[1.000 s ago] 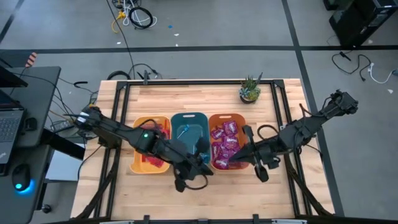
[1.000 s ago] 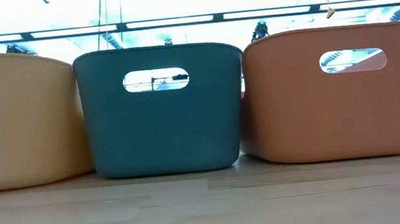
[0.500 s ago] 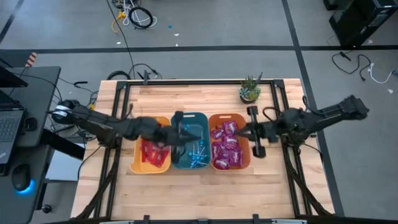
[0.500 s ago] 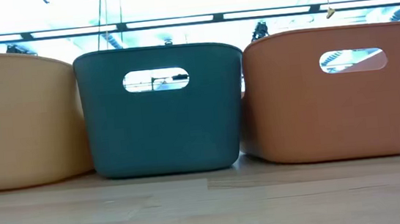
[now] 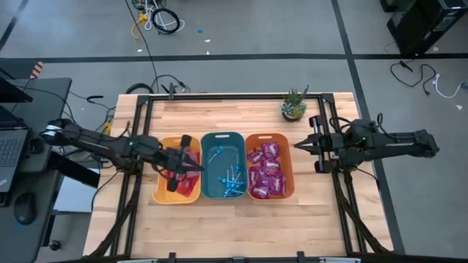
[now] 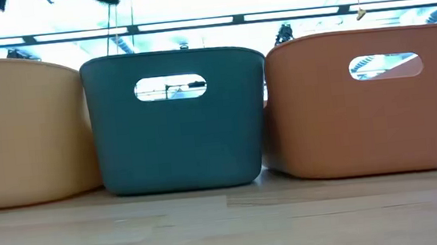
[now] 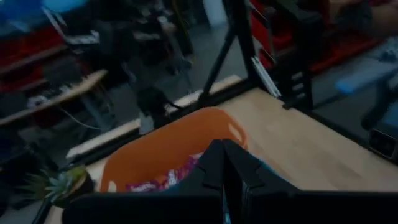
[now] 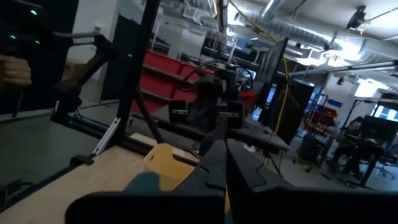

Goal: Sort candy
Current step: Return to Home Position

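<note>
Three bins stand side by side on the wooden table. The yellow bin [image 5: 159,169] holds flat red packets [image 5: 180,180]. The teal bin [image 5: 221,139] holds blue lollipops [image 5: 231,183]. The orange bin [image 5: 288,168] holds purple-magenta packets [image 5: 266,172]. My left gripper [image 5: 199,166] is shut and empty; it hangs roughly level above the yellow bin's right side, and its joined fingers [image 7: 224,163] point at the orange bin [image 7: 168,149]. My right gripper [image 5: 297,145] is shut and empty, just off the orange bin's right rim, its fingers [image 8: 224,163] pointing toward the table's left.
A small potted plant [image 5: 293,105] stands at the table's far right. Dark frame rails [image 5: 143,124] run along both table sides. A desk with a laptop [image 5: 13,139] sits left of the table. The low view shows the bins' front walls [image 6: 176,118] and bare wood before them.
Both arms have drawn back from the bins' near side, staying shut. My left gripper went from in front of the teal bin toward the table's left and far, ending over the yellow bin. My right gripper left the orange bin's near end and went right and far, past its rim.
</note>
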